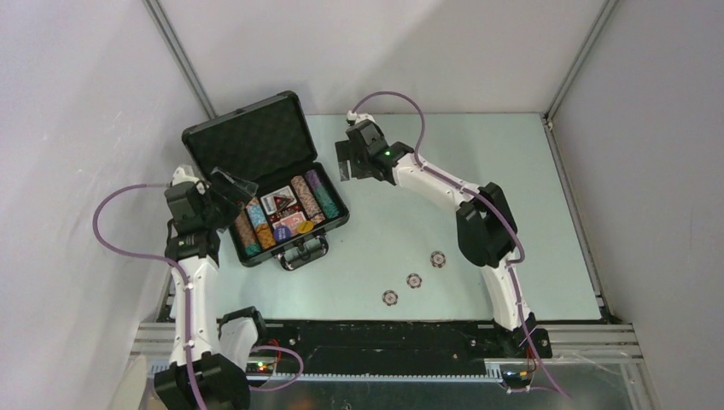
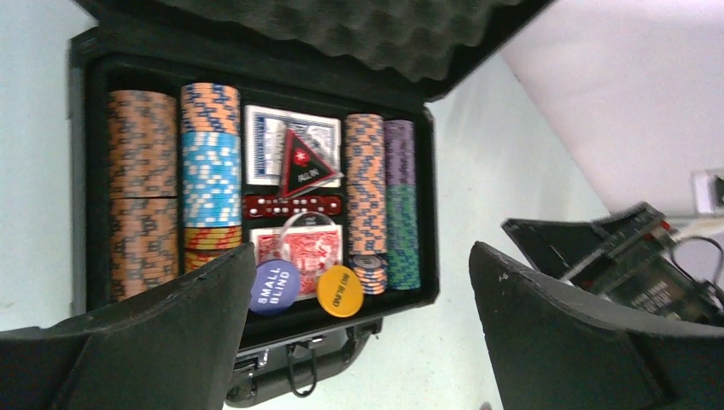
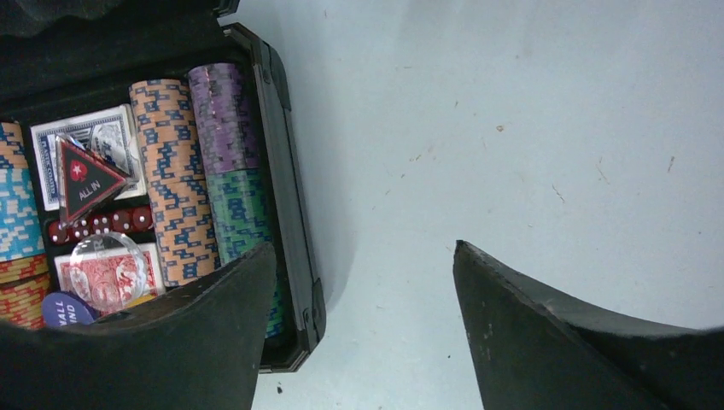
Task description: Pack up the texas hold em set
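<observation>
Filling briefcase (image 2: 85, 171): chips (image 2: 141, 192), decks (image 2: 273, 249), discs (image 2: 340, 290)

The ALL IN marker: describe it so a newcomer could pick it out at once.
Start at the open black briefcase at the table's left. In its middle column, the blue card deck lies nearest the lid. On it rests the ALL IN marker, the only triangular piece.
</observation>
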### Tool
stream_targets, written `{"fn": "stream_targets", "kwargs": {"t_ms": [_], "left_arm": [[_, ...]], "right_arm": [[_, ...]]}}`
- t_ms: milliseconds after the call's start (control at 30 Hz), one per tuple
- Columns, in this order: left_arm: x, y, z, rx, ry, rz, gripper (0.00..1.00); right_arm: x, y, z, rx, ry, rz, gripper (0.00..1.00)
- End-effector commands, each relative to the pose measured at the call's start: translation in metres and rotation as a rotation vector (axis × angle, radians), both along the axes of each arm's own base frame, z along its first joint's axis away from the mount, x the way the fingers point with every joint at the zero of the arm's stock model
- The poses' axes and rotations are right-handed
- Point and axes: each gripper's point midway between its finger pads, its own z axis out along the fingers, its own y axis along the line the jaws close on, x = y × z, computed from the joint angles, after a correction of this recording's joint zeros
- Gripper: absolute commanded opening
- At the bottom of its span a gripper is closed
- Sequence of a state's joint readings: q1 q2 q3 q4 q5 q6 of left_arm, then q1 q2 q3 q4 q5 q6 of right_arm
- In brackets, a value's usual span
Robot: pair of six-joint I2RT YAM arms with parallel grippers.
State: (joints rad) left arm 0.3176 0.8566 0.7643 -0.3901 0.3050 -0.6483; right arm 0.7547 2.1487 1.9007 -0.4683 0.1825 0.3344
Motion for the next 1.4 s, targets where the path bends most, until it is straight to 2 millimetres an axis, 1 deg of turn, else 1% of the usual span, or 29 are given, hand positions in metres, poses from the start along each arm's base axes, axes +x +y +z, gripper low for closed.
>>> {"fn": "stream_targets", "kwargs": {"t_ms": [0, 67, 100, 133, 167, 200, 233, 267, 333, 467, 567, 667, 800, 867, 967, 1033, 1067, 1133, 1267, 1367], "left_arm": [[-0.004, 0.025, -0.023, -0.006, 0.079, 0.163, 1.00], [-0.006, 0.032, -0.030, -0.004, 0.096, 0.213, 1.00], [-0.008, 0.039, -0.032, 0.012, 0.105, 0.250, 1.00], [-0.010, 0.045, -0.034, 0.026, 0.120, 0.285, 1.00], [-0.011, 0.048, -0.033, 0.033, 0.124, 0.300, 1.00], [-0.015, 0.058, -0.036, 0.055, 0.142, 0.353, 1.00], [-0.016, 0.060, -0.035, 0.058, 0.148, 0.371, 1.00], [-0.020, 0.066, -0.038, 0.062, 0.166, 0.407, 1.00], [-0.025, 0.075, -0.043, 0.066, 0.195, 0.464, 1.00], [-0.033, 0.088, -0.048, 0.087, 0.229, 0.550, 1.00], [-0.040, 0.098, -0.049, 0.110, 0.238, 0.616, 1.00], [-0.050, 0.113, -0.047, 0.152, 0.253, 0.697, 1.00], [-0.059, 0.127, -0.052, 0.160, 0.284, 0.774, 1.00], [-0.062, 0.134, -0.056, 0.155, 0.299, 0.812, 1.00], [-0.067, 0.145, -0.061, 0.166, 0.327, 0.869, 0.99], [-0.066, 0.148, -0.069, 0.172, 0.357, 0.885, 0.98], [-0.063, 0.150, -0.069, 0.185, 0.356, 0.890, 0.98], [-0.055, 0.151, -0.077, 0.207, 0.400, 0.863, 0.98], [-0.042, 0.152, -0.101, 0.226, 0.508, 0.826, 0.98], [-0.032, 0.153, -0.118, 0.224, 0.573, 0.801, 0.98]], "right_arm": [[-0.001, 0.006, 0.001, 0.049, 0.036, 0.090, 0.81], [-0.001, 0.007, -0.008, 0.049, 0.055, 0.118, 0.86], [-0.002, 0.010, -0.012, 0.049, 0.065, 0.137, 0.90], [-0.005, 0.013, -0.014, 0.056, 0.075, 0.155, 0.91], [-0.006, 0.014, -0.019, 0.051, 0.084, 0.165, 0.92], [-0.008, 0.017, -0.021, 0.061, 0.093, 0.181, 0.92], [-0.008, 0.018, -0.025, 0.061, 0.101, 0.185, 0.92], [-0.008, 0.021, -0.025, 0.071, 0.105, 0.193, 0.93], [-0.010, 0.025, -0.036, 0.066, 0.129, 0.204, 0.95], [-0.014, 0.031, -0.051, 0.041, 0.147, 0.221, 0.96], [-0.013, 0.029, -0.062, 0.008, 0.158, 0.209, 0.96], [-0.012, 0.027, -0.074, -0.012, 0.172, 0.193, 0.96], [-0.012, 0.022, -0.083, -0.034, 0.182, 0.169, 0.96], [-0.013, 0.020, -0.083, -0.035, 0.182, 0.163, 0.96], [-0.016, 0.020, -0.076, -0.016, 0.172, 0.163, 0.96], [-0.017, 0.020, -0.072, -0.001, 0.171, 0.167, 0.96], [-0.019, 0.021, -0.070, 0.005, 0.171, 0.171, 0.96], [-0.021, 0.022, -0.065, 0.009, 0.163, 0.175, 0.96], [-0.025, 0.020, -0.052, 0.022, 0.139, 0.180, 0.96], [-0.030, 0.016, -0.037, 0.040, 0.118, 0.181, 0.96]]}}
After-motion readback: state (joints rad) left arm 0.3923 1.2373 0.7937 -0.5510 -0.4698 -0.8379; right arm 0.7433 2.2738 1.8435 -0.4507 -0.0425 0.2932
